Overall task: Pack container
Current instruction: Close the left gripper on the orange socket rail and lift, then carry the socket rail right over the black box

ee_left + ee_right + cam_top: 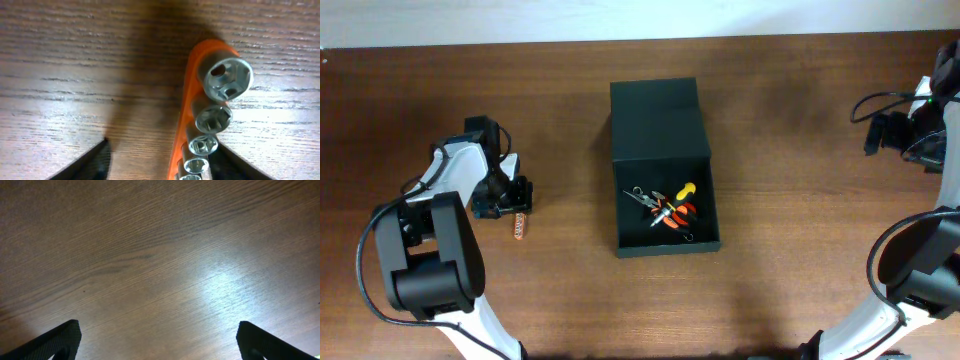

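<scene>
A dark brown, wood-grained table (800, 290), showing a bright patch of reflected light, meets a pale wall (620, 20) along its far edge.

On the overhead feed I see a small orange socket rail (520, 228) lying flat on the brown wooden table (800, 150), well apart from the other hand tools. From the left wrist view I can make out its row of shiny steel sockets (226, 77), mouths up, the largest at the rail's rounded end and the rest stepping down in size. Orange-handled pliers (678, 215) and a yellow-handled screwdriver (685, 189) lie bunched together inside the container (655, 110).
</scene>
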{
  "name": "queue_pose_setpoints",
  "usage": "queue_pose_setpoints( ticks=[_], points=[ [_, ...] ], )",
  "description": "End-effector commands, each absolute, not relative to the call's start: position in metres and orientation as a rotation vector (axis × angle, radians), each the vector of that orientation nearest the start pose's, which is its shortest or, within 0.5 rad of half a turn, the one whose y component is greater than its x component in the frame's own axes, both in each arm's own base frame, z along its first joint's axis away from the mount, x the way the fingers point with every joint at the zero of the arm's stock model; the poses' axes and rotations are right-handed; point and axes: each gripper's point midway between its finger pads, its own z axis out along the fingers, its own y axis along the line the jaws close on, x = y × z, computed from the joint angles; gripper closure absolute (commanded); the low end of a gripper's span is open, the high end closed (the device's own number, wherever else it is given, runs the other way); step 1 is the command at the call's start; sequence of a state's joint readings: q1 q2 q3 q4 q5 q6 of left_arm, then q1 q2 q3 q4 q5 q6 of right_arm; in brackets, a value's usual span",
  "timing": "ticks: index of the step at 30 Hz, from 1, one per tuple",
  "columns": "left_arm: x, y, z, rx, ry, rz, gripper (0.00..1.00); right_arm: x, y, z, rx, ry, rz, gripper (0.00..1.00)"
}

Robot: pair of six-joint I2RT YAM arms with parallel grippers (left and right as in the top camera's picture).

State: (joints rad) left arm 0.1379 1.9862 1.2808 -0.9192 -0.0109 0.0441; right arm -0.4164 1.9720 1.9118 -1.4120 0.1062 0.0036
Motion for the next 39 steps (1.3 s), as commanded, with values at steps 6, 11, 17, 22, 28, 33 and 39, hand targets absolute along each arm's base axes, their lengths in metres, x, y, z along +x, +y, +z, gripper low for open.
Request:
queue_pose_setpoints(
  ticks=[6,11,17,22,28,33,39],
  points=[
    [0.332,0.037,-0.013,-0.205,3.195,-0.088,0.67,0.352,-0.177,0.164,0.662,2.974,-0.191,0.01],
    [0.332,0.037,-0.013,-0.205,3.195,-0.088,0.82,0.352,-0.177,0.164,0.662,2.973,-0.191,0.01],
    [0.332,0.037,-0.013,-0.206,3.195,-0.088,0.98,0.352,-0.177,0.164,0.662,2.974,-0.190,0.01],
    [0.333,0.037,-0.012,-0.206,3.194,-0.088,0.98,0.352,-0.177,0.164,0.662,2.973,-0.191,0.01],
    [0.353,0.040,0.016,-0.203,3.167,-0.084,0.98,0.352,-0.177,0.164,0.662,2.974,-0.191,0.01],
    [0.376,0.040,0.061,-0.180,3.130,-0.077,0.98,0.352,-0.177,0.164,0.662,2.973,-0.191,0.01],
    [0.405,0.011,0.126,0.043,3.039,-0.066,0.98,0.352,-0.177,0.164,0.662,2.973,-0.191,0.01]
  ],
)
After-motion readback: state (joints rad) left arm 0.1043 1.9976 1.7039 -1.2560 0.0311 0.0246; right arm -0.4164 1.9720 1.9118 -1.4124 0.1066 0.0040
